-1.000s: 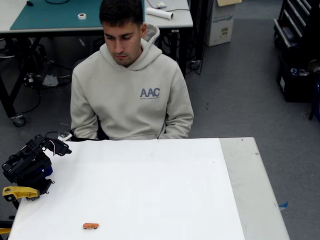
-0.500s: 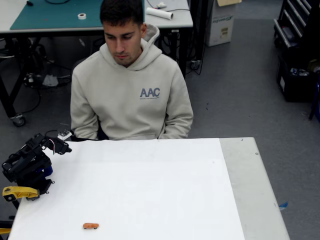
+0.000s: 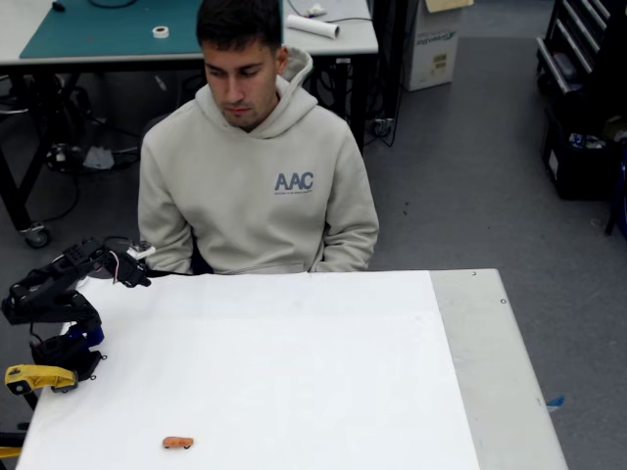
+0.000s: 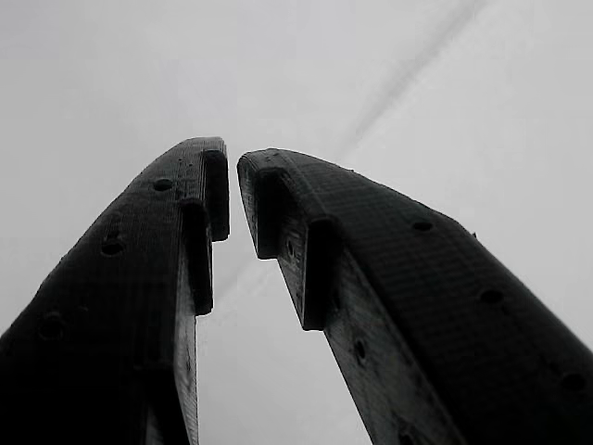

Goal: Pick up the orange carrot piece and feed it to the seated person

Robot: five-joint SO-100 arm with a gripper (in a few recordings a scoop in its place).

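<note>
The orange carrot piece (image 3: 177, 443) lies on the white table (image 3: 313, 362) near its front left edge. The seated person (image 3: 257, 186) sits behind the table's far edge in a beige hoodie, looking down. My black arm stands at the table's left edge, and its gripper (image 3: 134, 274) hangs over the far left corner, well away from the carrot. In the wrist view the gripper (image 4: 232, 190) has its fingertips (image 4: 208, 176) almost touching, with nothing between them and only pale table surface beyond.
A yellow clamp (image 3: 37, 377) sits by the arm's base at the left edge. A bare grey strip (image 3: 500, 372) runs along the table's right side. Behind the person stand a workbench with a green mat (image 3: 118, 29) and a cardboard box (image 3: 436, 39).
The arm has lifted and stretched out. Its front end moved up and a little to the right, towards the table's far left corner. The carrot and the person have not moved.
</note>
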